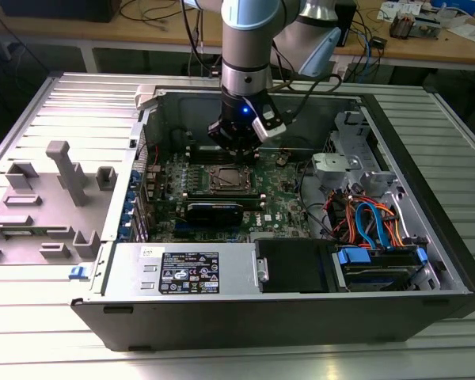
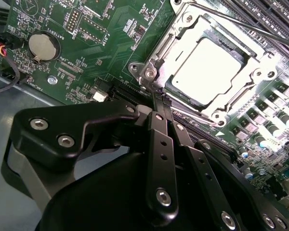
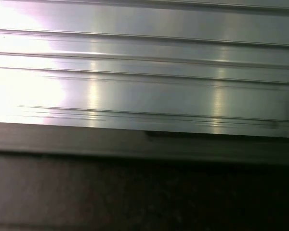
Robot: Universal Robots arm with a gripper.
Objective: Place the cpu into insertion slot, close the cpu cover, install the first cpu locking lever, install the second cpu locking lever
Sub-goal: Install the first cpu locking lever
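The cpu [image 2: 207, 67] lies flat in the insertion slot [image 1: 224, 179] on the green motherboard [image 2: 111, 29], its silver top glaring bright. The cpu cover [image 2: 184, 30] is down around it as a metal frame, with the chip showing through its window. A thin locking lever [image 2: 250, 26] runs along one side of the socket; I cannot tell whether it is latched. My gripper [image 2: 159, 100] is shut with nothing visibly between its black fingers [image 2: 162, 144], its tips right at a corner of the socket frame. In the exterior view the gripper [image 1: 236, 155] hangs just above the socket's far edge.
Black memory slots [image 2: 272, 14] flank the socket and a coin battery [image 2: 43, 45] sits on the board. A black graphics card [image 1: 214, 212], the power supply [image 1: 182, 271] and cable bundles [image 1: 372, 222] crowd the case. A grey fixture [image 1: 59, 190] stands on the ribbed table [image 3: 144, 72].
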